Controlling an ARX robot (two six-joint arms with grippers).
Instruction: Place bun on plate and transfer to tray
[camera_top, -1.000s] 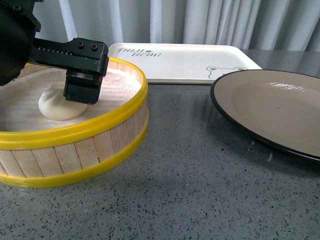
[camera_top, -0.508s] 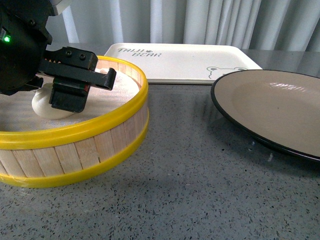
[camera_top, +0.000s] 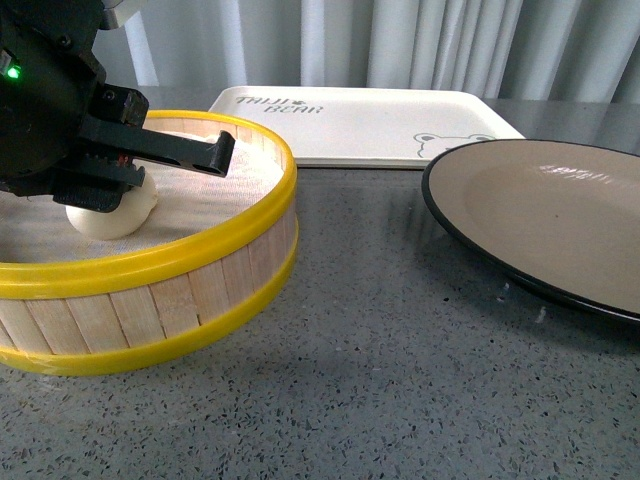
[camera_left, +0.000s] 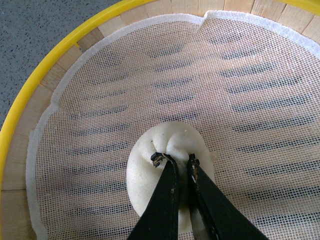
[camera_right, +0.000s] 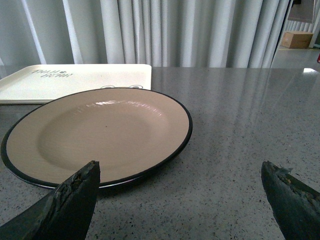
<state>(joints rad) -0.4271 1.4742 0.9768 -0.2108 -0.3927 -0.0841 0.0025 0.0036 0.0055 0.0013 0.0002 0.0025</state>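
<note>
The cream-white bun (camera_top: 112, 216) lies on the mesh liner inside the yellow-rimmed steamer basket (camera_top: 200, 290) at the left. My left gripper (camera_top: 112, 192) reaches down into the basket. In the left wrist view its black fingers (camera_left: 167, 195) are shut on the pleated top of the bun (camera_left: 145, 170). The beige plate (camera_top: 560, 215) with a black rim sits at the right with nothing on it. The cream tray (camera_top: 370, 125) lies behind, also bare. My right gripper (camera_right: 180, 167) hangs open just in front of the plate (camera_right: 100, 130), holding nothing.
The basket's white mesh liner (camera_left: 200, 65) covers its slatted floor, and its wooden wall (camera_left: 30, 100) rings the bun. Grey speckled tabletop (camera_top: 380, 360) lies between basket and plate. Curtains hang behind the tray (camera_right: 75, 80).
My left gripper has turned and shifted left over the bun, and its fingers have shut on the bun's top. The bun has shifted slightly in the basket.
</note>
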